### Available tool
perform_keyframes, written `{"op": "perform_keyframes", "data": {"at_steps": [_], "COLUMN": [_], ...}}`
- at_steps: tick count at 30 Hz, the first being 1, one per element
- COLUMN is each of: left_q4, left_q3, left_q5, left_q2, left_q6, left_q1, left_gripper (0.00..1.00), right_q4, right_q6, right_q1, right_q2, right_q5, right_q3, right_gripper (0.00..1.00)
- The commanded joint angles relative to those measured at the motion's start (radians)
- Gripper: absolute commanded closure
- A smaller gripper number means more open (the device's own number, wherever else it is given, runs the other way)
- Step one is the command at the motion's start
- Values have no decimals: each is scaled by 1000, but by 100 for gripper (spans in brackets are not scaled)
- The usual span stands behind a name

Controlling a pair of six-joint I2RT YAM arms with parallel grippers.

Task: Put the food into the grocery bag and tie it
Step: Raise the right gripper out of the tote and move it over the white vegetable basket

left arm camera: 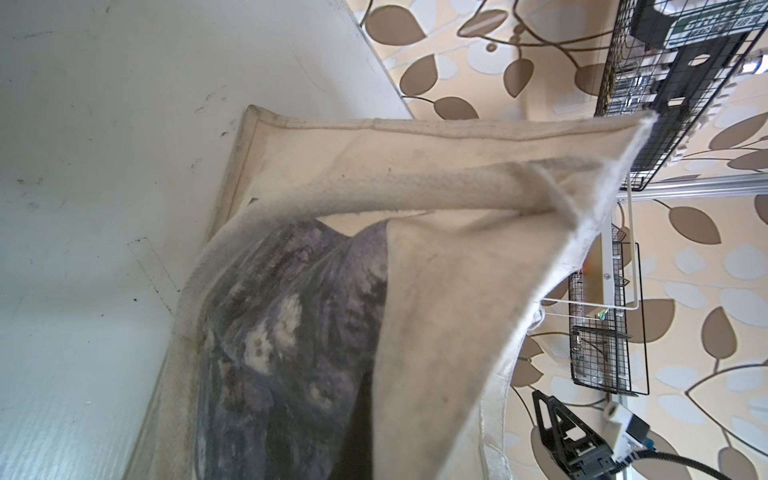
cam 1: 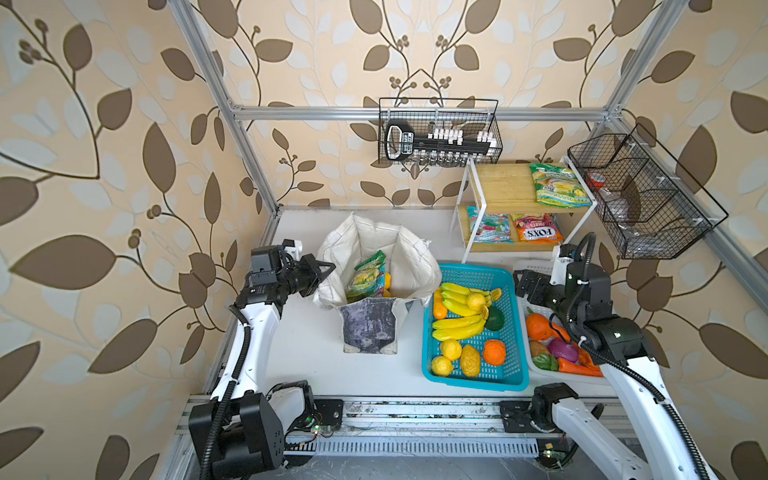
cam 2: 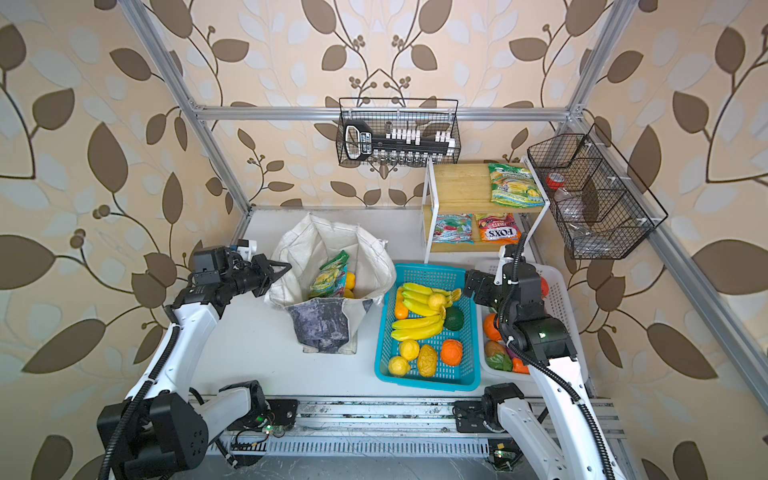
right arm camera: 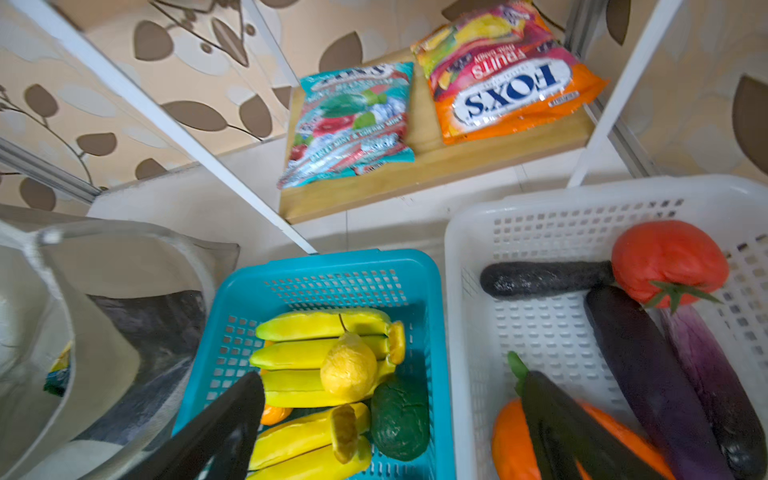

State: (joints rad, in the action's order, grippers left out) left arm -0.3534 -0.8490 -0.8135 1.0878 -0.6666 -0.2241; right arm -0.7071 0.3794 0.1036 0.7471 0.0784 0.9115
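Left wrist view had bare table on the left, wallpaper and wire baskets on the right, and fabric in the middle: the grocery bag [left arm camera: 436,291] right up against the lens, with one white handle [left arm camera: 374,195] looped across it. My left gripper [cam 1: 326,268] was clamped fully closed, and in a top view it looked pinched on the bag's left rim, holding the mouth open. The bag stood upright on the table [cam 1: 299,353] just beside the blue basket [cam 1: 473,270], with a green sweet packet [cam 1: 368,276] and an orange fruit [cam 1: 387,280] already inside

My right gripper [cam 1: 519,284] hung over the seam between the blue basket and the white basket [right arm camera: 540,208], fingers [right arm camera: 232,415] spread wide with nothing between them. So I'd call this the go-fetch-another-item bit

How I'd do it well, imo: pick something lying on top, like the lemon [right arm camera: 349,368] perched on the bananas [right arm camera: 316,324] or the long eggplant [right arm camera: 648,374], not something buried. Come straight down, straddle it across the narrow way and close firmly, since that glossy skin probably slips. Lift clear of the basket wall before swinging over. The left side shouldn't tug any harder, because the bag is soft and could tip or fold shut. Then let go low in the mouth, beside the packet
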Motion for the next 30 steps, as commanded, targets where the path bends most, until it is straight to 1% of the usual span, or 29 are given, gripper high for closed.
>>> {"op": "perform_keyframes", "data": {"at_steps": [1, 3, 5, 6, 10, 11, 14, 16, 18, 20, 24, 30], "left_q4": [42, 38, 5, 13, -24, -20, 6, 5, 4, 5, 30, 38], "left_q3": [8, 4, -9, -6, -28, -26, -16, -14, -10, -8, 4, 9], "left_q5": [-58, -54, 11, 21, 12, 4, -13, -10, -5, -6, -19, -35], "left_q2": [-9, -16, -39, -52, -31, -21, -5, -2, 0, 3, -2, -10], "left_q6": [-19, -9, 12, 12, 38, 34, 13, 15, 15, 13, -8, -14], "left_q1": [-5, -5, -5, -5, -5, -5, -5, -4, -3, -4, -3, -2], "left_gripper": [100, 100, 100, 100, 100, 100, 100, 100, 100, 100, 100, 100], "right_q4": [-35, -69, -86, -101, -116, -124, -158, -171, -162, -146, -126, -95], "right_q6": [10, 15, 24, 35, 52, 56, 55, 56, 58, 59, 65, 82], "right_q1": [-32, -38, -38, -38, -39, -41, -56, -90, -145, -175, -179, -193], "right_q2": [-1, 39, 67, 73, 47, 49, 86, 107, 112, 98, 77, 119], "right_q5": [2, 71, 93, 92, 71, 85, 121, 106, 38, -14, -8, -10], "right_q3": [-9, 1, -1, -5, -46, -50, -50, -62, -88, -117, -149, -174], "right_gripper": [1, 2, 3, 4, 3, 1, 0, 0, 0, 0, 0, 0]}}
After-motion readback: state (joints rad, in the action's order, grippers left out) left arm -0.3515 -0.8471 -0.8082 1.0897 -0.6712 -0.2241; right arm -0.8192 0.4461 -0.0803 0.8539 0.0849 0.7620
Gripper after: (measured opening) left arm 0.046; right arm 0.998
